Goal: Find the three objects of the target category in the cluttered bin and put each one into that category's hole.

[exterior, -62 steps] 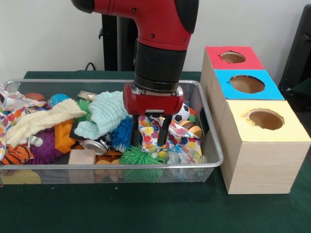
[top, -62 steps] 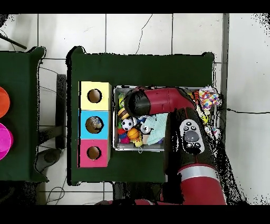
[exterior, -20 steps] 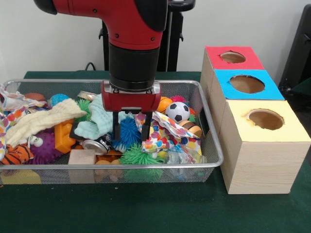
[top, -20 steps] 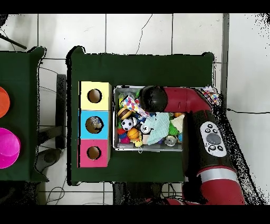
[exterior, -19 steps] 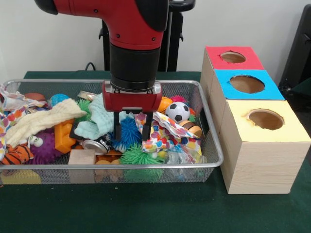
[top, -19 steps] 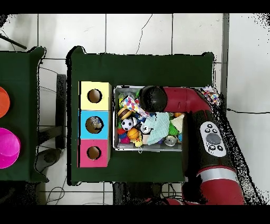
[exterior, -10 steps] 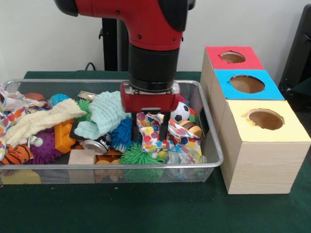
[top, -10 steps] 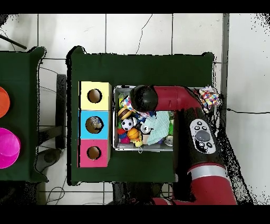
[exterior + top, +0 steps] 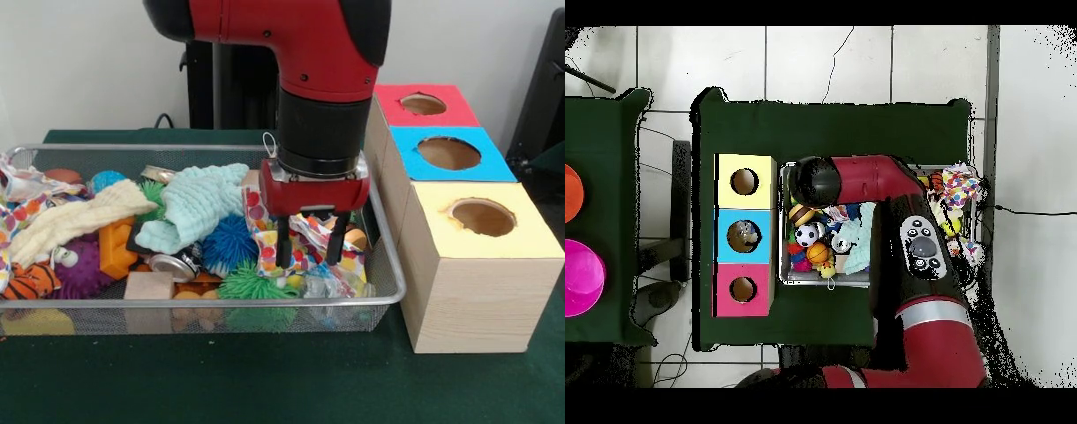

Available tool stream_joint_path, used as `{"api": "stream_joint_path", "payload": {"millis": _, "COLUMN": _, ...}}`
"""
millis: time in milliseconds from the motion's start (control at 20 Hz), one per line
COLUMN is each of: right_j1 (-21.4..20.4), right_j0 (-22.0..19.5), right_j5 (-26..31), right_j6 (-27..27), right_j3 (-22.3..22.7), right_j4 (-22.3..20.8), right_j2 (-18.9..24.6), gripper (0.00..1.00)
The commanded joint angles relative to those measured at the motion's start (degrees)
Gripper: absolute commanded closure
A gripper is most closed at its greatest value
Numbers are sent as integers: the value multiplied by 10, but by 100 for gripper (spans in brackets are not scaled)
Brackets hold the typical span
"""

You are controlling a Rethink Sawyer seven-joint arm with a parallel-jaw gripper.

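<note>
Since the earlier frames the red-and-black gripper (image 9: 310,246) has shifted toward the three-hole wooden sorting box (image 9: 468,265), fingers apart and empty over the polka-dot cloth (image 9: 305,247) in the wire-mesh bin (image 9: 388,274), so sorting appears unfinished.

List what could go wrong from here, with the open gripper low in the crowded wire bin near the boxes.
1. The open gripper straddles the dotted multicolour cloth; closing may snag fabric instead of a target and drag neighbours out.
2. The crinkled clear plastic wrapper lies just below the fingers and could get caught.
3. The arm stands close to the silver wire mesh bin rim and the yellow-topped wooden box; a sideways move may bump them.
</note>
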Motion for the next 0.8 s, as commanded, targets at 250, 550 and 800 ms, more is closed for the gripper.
{"api": "stream_joint_path", "payload": {"millis": 250, "right_j1": 44, "right_j0": -8, "right_j5": 66, "right_j6": 22, "right_j3": -34, "right_j4": 18, "right_j2": 17, "gripper": 0}}
{"api": "stream_joint_path", "payload": {"millis": 550, "right_j1": 56, "right_j0": -4, "right_j5": 70, "right_j6": 22, "right_j3": -51, "right_j4": 19, "right_j2": 17, "gripper": 0}}
{"api": "stream_joint_path", "payload": {"millis": 800, "right_j1": 67, "right_j0": 6, "right_j5": 62, "right_j6": 34, "right_j3": -61, "right_j4": 16, "right_j2": 11, "gripper": 0}}
